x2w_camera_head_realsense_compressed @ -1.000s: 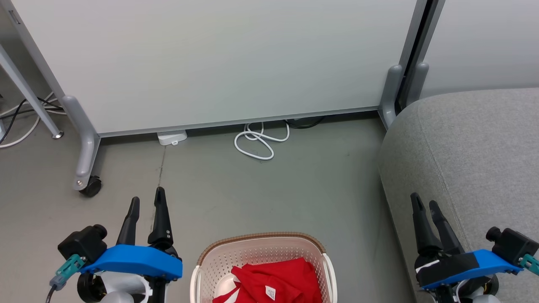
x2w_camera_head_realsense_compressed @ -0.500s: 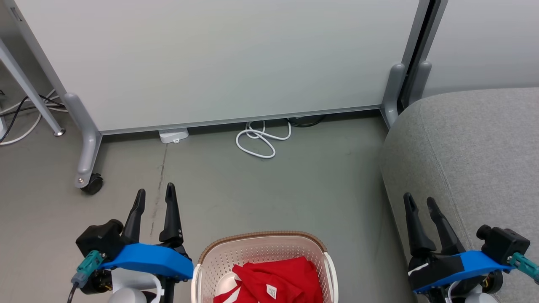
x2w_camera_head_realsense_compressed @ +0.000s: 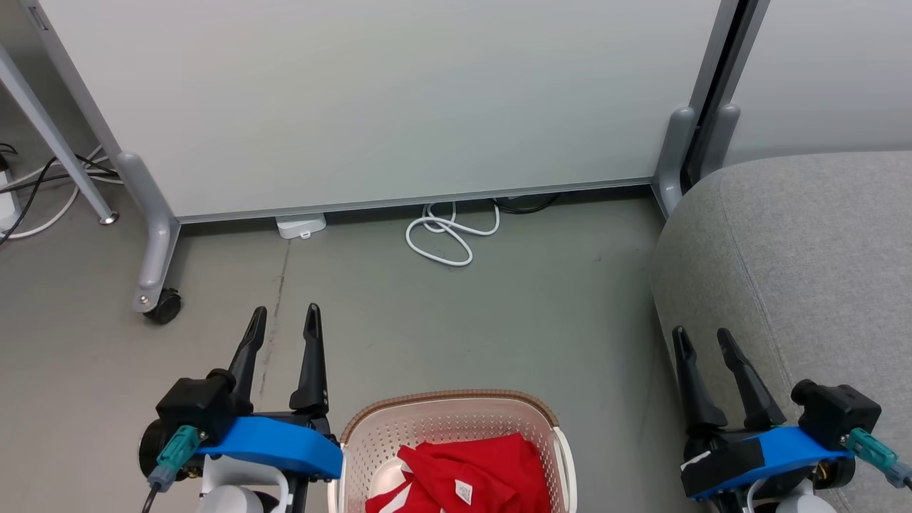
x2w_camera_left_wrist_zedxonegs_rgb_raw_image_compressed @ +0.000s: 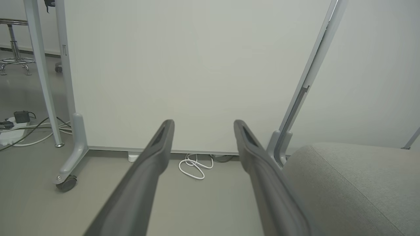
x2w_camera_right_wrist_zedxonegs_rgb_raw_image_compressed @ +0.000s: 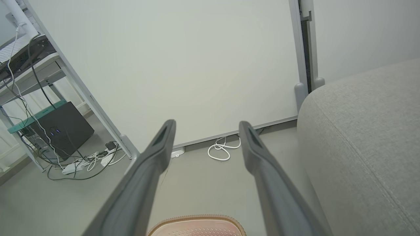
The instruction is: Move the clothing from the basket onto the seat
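Presently your left hand point(x2w_camera_head_realsense_compressed: 283, 319) and right hand point(x2w_camera_head_realsense_compressed: 702, 338) gape empty; pinch the soft, probably light clothing point(x2w_camera_head_realsense_compressed: 467, 474), bottom centre, by a raised fold.

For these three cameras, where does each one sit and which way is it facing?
Head view: on the head, looking forward and down at the floor, the basket of clothing and the seat; the left hand and right hand show, both open.
Left wrist view: on the left wrist, looking along its fingers toward the partition panel.
Right wrist view: on the right wrist, along its fingers the same way, basket rim at the bottom edge.
Shared: all three show the coiled white cable and the seat.
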Controlling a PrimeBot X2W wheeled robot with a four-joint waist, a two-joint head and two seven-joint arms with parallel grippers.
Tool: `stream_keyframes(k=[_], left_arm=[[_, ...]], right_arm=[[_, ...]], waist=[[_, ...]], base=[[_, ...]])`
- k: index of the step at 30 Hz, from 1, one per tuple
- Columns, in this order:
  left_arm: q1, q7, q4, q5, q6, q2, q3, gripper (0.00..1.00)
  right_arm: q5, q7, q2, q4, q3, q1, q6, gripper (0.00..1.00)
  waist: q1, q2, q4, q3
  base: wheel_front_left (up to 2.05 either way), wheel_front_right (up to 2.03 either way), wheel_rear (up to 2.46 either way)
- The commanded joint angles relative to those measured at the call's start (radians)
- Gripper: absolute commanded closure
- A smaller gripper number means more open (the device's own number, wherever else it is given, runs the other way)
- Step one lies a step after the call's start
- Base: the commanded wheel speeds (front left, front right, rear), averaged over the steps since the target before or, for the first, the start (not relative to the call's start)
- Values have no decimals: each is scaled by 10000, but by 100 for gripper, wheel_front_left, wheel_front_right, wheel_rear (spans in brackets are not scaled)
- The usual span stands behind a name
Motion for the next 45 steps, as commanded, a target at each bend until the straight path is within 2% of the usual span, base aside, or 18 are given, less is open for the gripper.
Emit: stream_keyframes(k=[1,23,42,45], left_arm=[[-207,-77,-97,236,-45,67,-24,0],[-297,-554,283,2275,-114,-34,-243,0],[-324,-897,435,3658,-259,-134,-327,0],[-310,-887,461,3642,-302,-163,-283,0]], right_arm=[[-231,-77,-48,-110,28,-176,19,0],[-2065,-566,-52,-101,218,-226,23,0],[-3334,-896,-55,-28,424,-232,25,0],[-3264,-897,-55,-3,433,-227,26,0]], waist=[[0,-1,7,1],[-1,-1,92,55],[-1,-1,194,129],[-1,-1,211,125]], base=[[0,0,0],[0,0,0],[0,0,0],[0,0,0]])
